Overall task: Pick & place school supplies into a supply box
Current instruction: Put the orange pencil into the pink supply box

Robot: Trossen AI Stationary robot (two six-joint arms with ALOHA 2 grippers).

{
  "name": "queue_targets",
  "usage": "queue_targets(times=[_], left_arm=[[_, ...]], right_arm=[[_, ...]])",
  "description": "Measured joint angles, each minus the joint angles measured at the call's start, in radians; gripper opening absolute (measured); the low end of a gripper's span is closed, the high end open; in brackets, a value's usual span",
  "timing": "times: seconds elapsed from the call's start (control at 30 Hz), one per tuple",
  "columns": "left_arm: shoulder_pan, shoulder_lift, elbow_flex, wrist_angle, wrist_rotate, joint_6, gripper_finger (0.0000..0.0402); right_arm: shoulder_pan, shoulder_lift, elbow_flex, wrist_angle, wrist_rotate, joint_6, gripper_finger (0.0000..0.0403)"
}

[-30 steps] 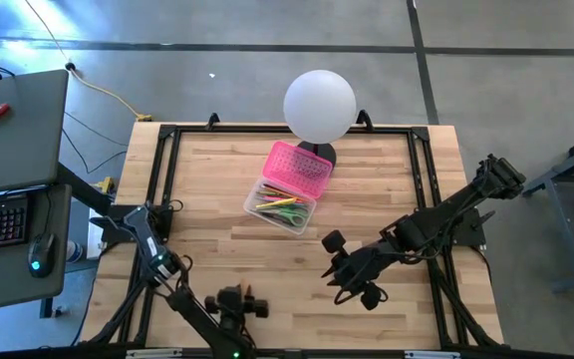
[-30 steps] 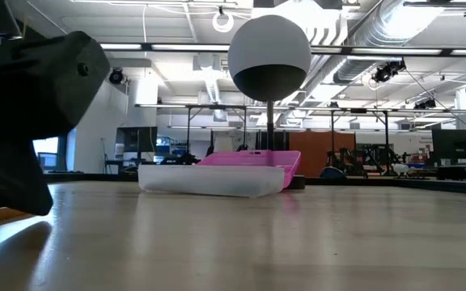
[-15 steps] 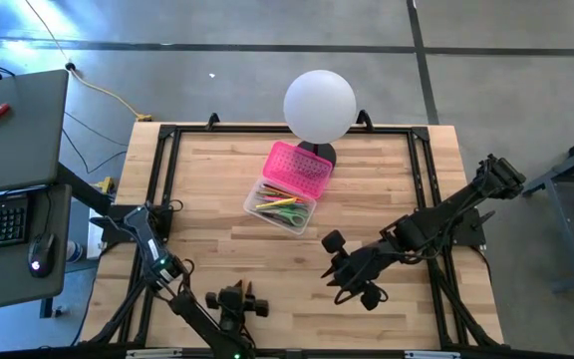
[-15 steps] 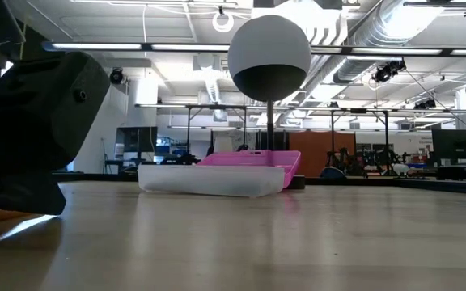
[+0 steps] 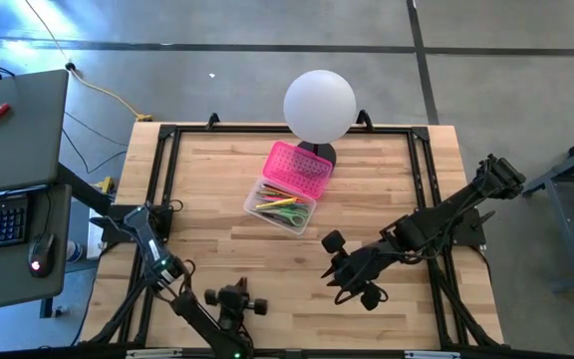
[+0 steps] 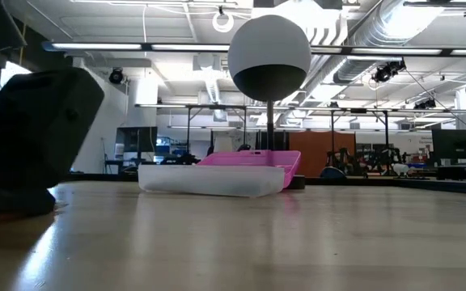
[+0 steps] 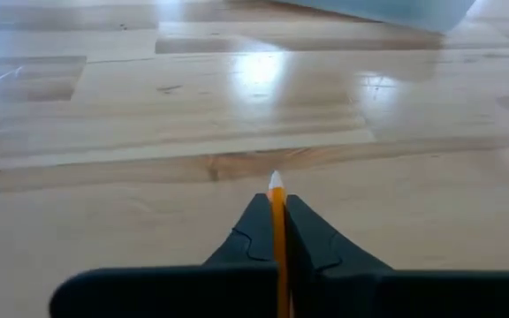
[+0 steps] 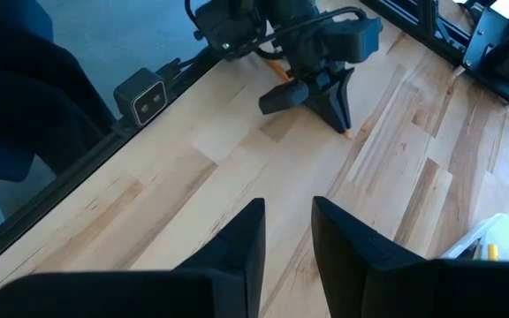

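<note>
While most supplies [image 5: 279, 206] already lie in the supply box [image 5: 289, 186], my left gripper [image 7: 277, 231] pinches an orange pencil [image 7: 277, 221]; right gripper [image 8: 287, 237] hangs released.

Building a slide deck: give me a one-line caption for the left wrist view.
Left gripper jaws shut on an orange pencil, its tip low over the wooden table.

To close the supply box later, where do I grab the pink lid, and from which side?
Likely the lid's free long edge, at the corner away from the lamp foot. It stands open, tilted back, hinged to the clear base, so come down from above, fingers straddling that edge.
</note>
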Motion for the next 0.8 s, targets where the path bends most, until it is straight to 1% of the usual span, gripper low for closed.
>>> queue_targets(times=[0.17,0.27,0.33,0.47,0.57,0.73,0.8], left_arm=[[0.030,-0.010,-0.004,0.011,-0.054,0.010,0.0029],[0.063,-0.042,-0.006,0.039,-0.115,0.051,0.0029],[0.090,-0.066,-0.007,0.058,-0.155,0.105,0.0027],[0.154,-0.146,-0.009,0.058,-0.168,0.239,0.0023],[0.200,-0.218,-0.005,0.048,-0.203,0.325,0.0014],[0.264,-0.315,-0.005,0.040,-0.320,0.516,0.0010],[0.291,-0.353,-0.003,0.040,-0.342,0.625,0.0010]], right_arm=[[0.000,0.000,0.000,0.000,0.000,0.000,0.0074],[0.000,0.000,0.000,0.000,0.000,0.000,0.0074],[0.000,0.000,0.000,0.000,0.000,0.000,0.0074],[0.000,0.000,0.000,0.000,0.000,0.000,0.0074],[0.000,0.000,0.000,0.000,0.000,0.000,0.0074],[0.000,0.000,0.000,0.000,0.000,0.000,0.0074],[0.000,0.000,0.000,0.000,0.000,0.000,0.0074]])
